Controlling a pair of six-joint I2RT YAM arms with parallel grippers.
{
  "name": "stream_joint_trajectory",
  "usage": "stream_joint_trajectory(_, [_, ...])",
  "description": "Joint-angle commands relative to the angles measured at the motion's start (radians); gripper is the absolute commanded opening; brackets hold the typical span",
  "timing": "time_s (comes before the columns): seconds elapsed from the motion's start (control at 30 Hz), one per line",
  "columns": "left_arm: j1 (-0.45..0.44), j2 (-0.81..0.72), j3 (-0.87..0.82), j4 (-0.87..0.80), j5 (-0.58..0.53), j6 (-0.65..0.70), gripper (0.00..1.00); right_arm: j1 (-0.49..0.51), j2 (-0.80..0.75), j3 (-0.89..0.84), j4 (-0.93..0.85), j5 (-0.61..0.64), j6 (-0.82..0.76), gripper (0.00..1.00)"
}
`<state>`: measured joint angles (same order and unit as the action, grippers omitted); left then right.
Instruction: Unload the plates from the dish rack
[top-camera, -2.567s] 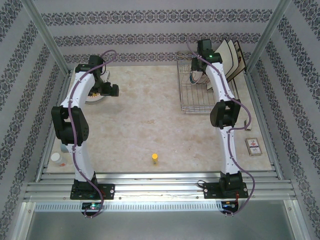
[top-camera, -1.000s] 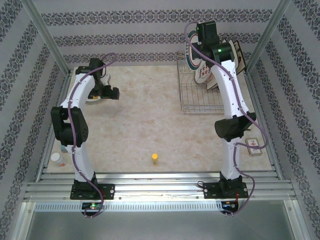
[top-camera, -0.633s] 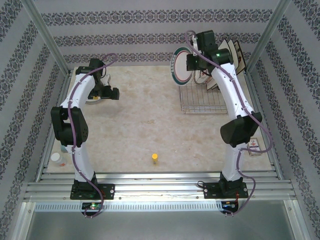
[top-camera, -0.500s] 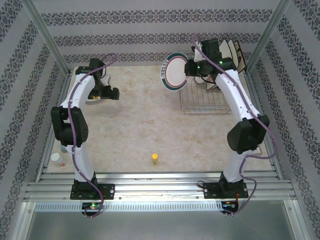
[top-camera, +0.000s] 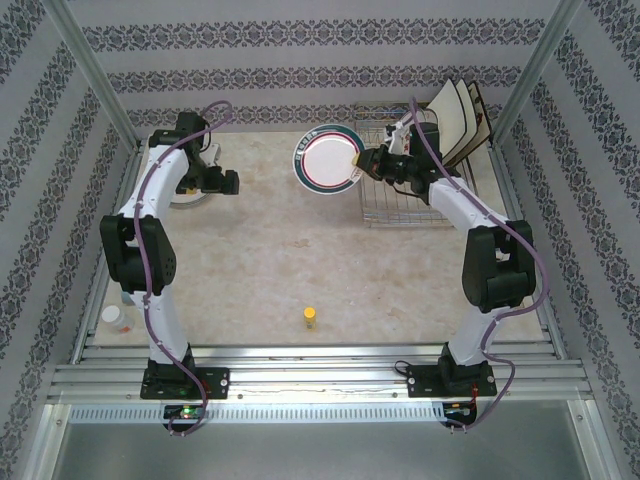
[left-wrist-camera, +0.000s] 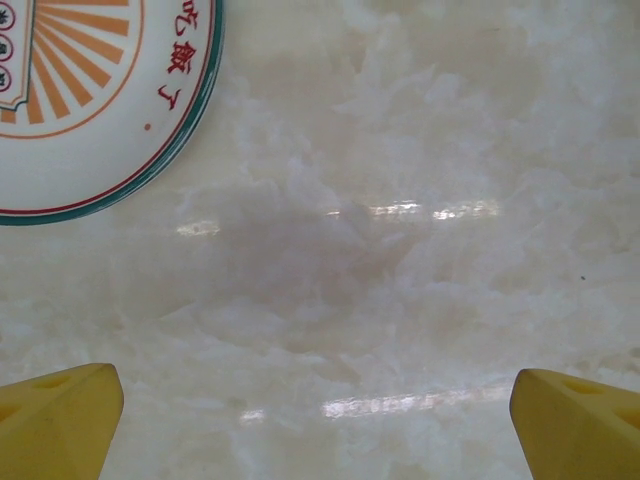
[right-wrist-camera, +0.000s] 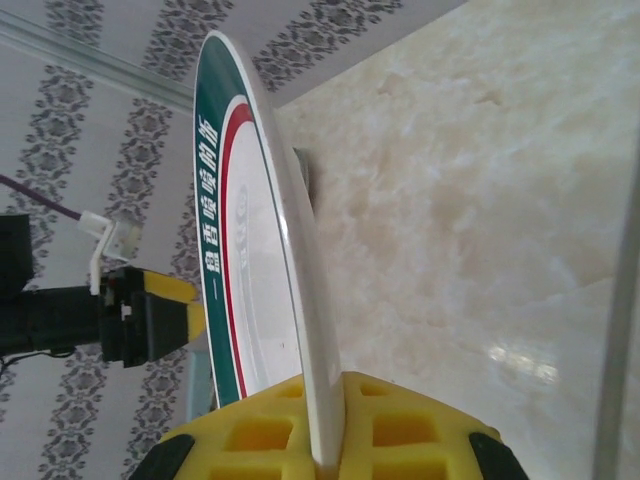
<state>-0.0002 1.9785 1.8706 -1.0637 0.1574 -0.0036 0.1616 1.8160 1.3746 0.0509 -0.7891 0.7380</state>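
Nearest the bases, a small yellow object (top-camera: 311, 318) stands on the table (top-camera: 260, 260), well apart from the work. Farther in, the left gripper (left-wrist-camera: 320, 425) hangs with its fingers wide apart and holds nothing. It is just beside a patterned plate (left-wrist-camera: 90, 100) lying flat on the table, and I judge this is where unloaded plates go. Farther still, the right gripper (right-wrist-camera: 325, 430) pinches the rim of a round plate (top-camera: 328, 160). The plate is roughly flat above the table, left of the dish rack (top-camera: 405, 195). At the back, square plates (top-camera: 455, 110) lean in the rack, not yet unloaded.
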Motion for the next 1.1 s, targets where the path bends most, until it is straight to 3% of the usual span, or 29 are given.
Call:
stream_joint_trajectory(0.0, [-0.003, -0.068, 0.01, 0.063, 0.136, -0.003, 1.0, 0.01, -0.013, -0.009, 0.151, -0.055, 0.043, 0.0])
stream_joint_trajectory(0.13, [0.067, -0.172, -0.151, 0.387, 0.606, -0.146, 1.0, 0.01, -0.005, -0.016, 0.171, -0.06, 0.055, 0.0])
stream_joint_trajectory(0.23, [0.089, -0.195, -0.245, 0.621, 0.823, -0.311, 1.0, 0.019, 0.008, -0.014, 0.19, -0.071, 0.067, 0.0])
stream_joint_trajectory(0.33, [0.089, -0.19, -0.317, 0.848, 0.95, -0.482, 1.0, 0.045, 0.023, -0.001, 0.211, -0.085, 0.079, 0.0])
stream_joint_trajectory(0.57, [0.087, -0.142, -0.395, 1.081, 0.999, -0.654, 1.0, 0.11, 0.092, 0.081, 0.249, -0.082, 0.134, 0.0])
stream_joint_trajectory(0.8, [0.077, -0.126, -0.418, 1.108, 0.998, -0.669, 1.0, 0.158, 0.167, 0.174, 0.294, -0.085, 0.197, 0.0])
stream_joint_trajectory(1.07, [0.068, -0.113, -0.419, 1.098, 1.004, -0.673, 0.84, 0.185, 0.243, 0.281, 0.276, -0.081, 0.239, 0.0])
